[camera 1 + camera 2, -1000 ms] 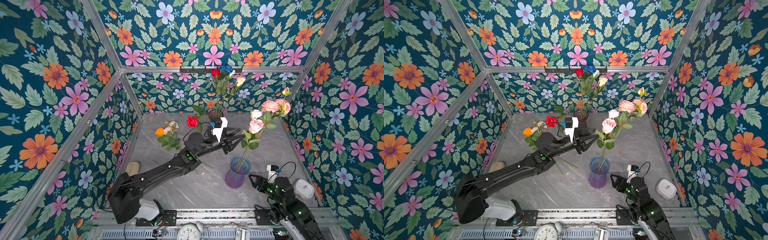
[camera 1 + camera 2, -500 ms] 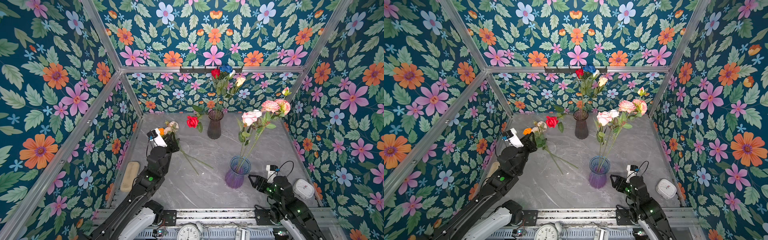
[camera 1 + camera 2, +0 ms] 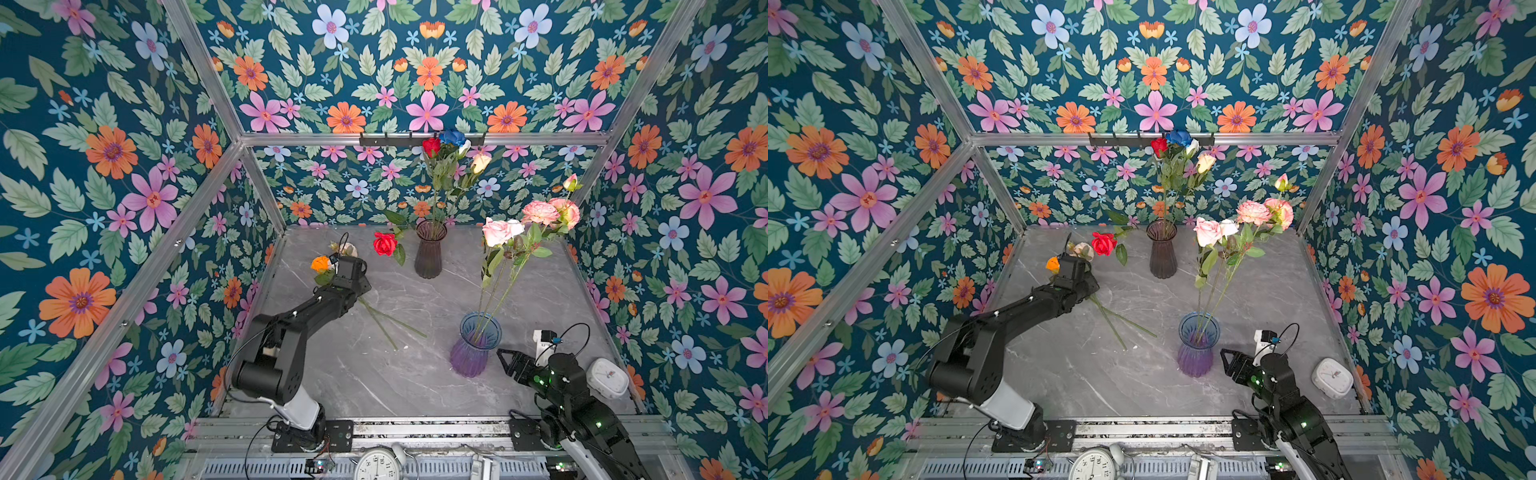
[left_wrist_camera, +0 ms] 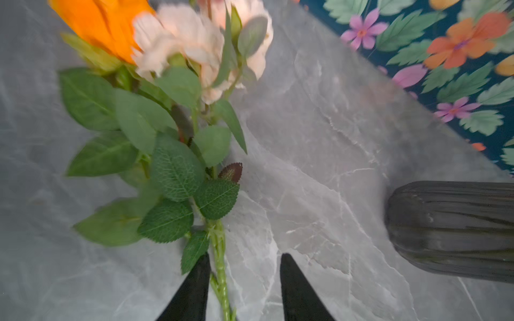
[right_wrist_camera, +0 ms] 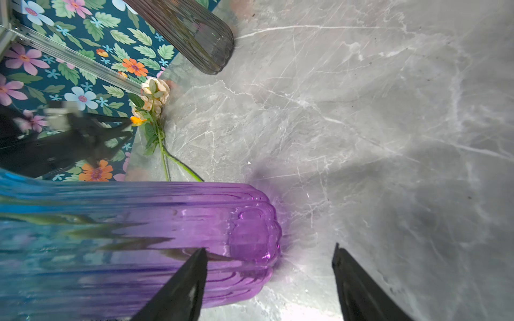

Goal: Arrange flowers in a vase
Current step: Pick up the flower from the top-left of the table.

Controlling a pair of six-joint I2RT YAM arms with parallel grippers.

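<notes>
A grey marble table (image 3: 365, 374) was shut in by walls (image 3: 124, 166) printed with flowers. Pink and white roses (image 3: 500, 230) were stood in the purple and blue vase (image 3: 476, 351) near the front. Red, blue and cream roses (image 3: 432, 146) were stood in the dark vase (image 3: 430, 253) at the back. An orange rose (image 3: 320, 263) and a peach flower (image 3: 347, 249) were laid flat on the table, and a red rose hung out from the dark vase. The left gripper (image 4: 244, 259) was seen low over the orange and peach ones, with one green stem (image 4: 219, 250) between its parted jaws. The right gripper (image 5: 269, 248) was seen just beside the purple and blue vase, jaws wide apart and empty; perhaps the glass was touched.
</notes>
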